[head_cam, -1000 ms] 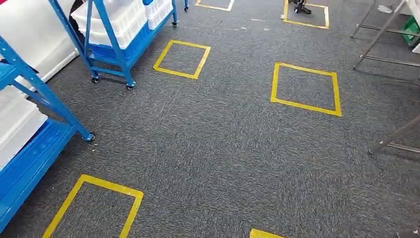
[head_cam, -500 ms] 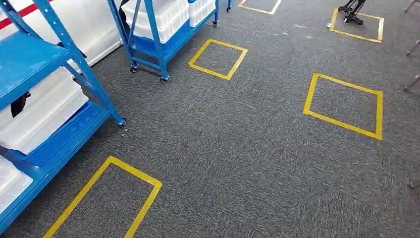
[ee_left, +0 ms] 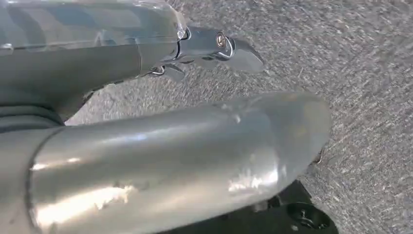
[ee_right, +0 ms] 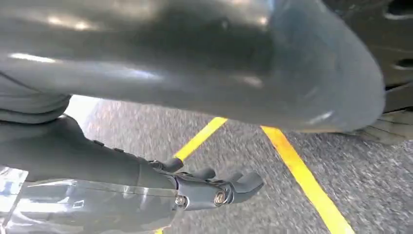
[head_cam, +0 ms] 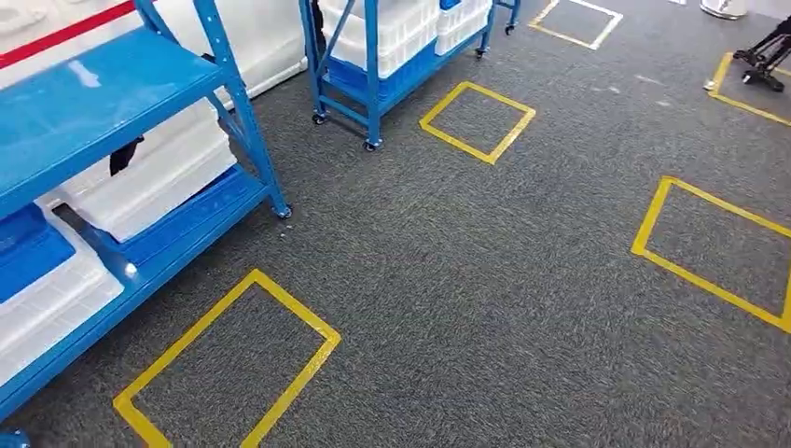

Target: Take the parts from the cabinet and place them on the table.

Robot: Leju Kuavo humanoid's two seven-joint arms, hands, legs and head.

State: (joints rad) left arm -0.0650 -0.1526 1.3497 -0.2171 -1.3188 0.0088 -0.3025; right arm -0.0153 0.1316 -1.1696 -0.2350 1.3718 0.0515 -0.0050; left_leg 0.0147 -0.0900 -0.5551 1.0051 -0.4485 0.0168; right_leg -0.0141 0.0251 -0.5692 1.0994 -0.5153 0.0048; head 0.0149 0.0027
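Note:
In the head view a blue shelf cabinet (head_cam: 103,93) stands close on the left, with white bins (head_cam: 154,182) and a blue bin (head_cam: 33,247) on its lower levels. No parts can be made out in the bins. A second blue cabinet (head_cam: 373,65) with white bins stands farther back. My left hand (ee_left: 122,73) hangs over grey carpet with fingers (ee_left: 229,46) stretched out and nothing in it. My right hand (ee_right: 97,161) also hangs above the carpet, fingers (ee_right: 234,187) slightly bent and apart, holding nothing.
Grey carpet carries yellow tape squares: one near the cabinet (head_cam: 233,364), one by the second cabinet (head_cam: 478,121), one at the right (head_cam: 718,247). A dark tripod foot (head_cam: 765,61) stands at the far right. A white wall with a red stripe (head_cam: 65,33) runs behind.
The whole head view has shifted: the camera has swung left, so both cabinets and the tape squares slid rightward and the near cabinet takes up more of the picture.

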